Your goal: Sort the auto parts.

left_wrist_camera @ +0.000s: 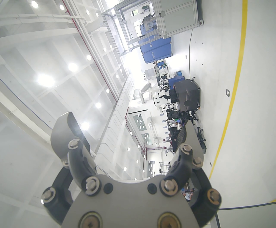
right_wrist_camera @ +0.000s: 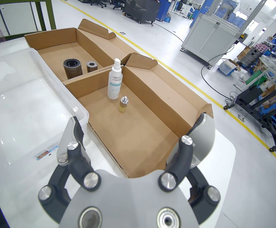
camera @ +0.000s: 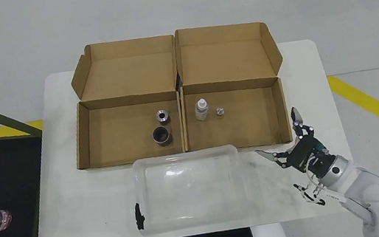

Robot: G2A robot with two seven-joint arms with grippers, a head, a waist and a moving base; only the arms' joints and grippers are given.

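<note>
Well beyond the right hand (right_wrist_camera: 139, 118) stands a bottle (right_wrist_camera: 115, 84).

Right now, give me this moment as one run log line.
right gripper open, by right box | left gripper open | left box: large sleeve, small sleeve | right box: spray bottle, small fitting

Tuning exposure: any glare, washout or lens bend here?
Left wrist view: ceiling lamps wash out behind the open left gripper; the yellow floor line bows. Right wrist view: reflections streak the clear plastic bin. Top view: even light on the white table.
</note>
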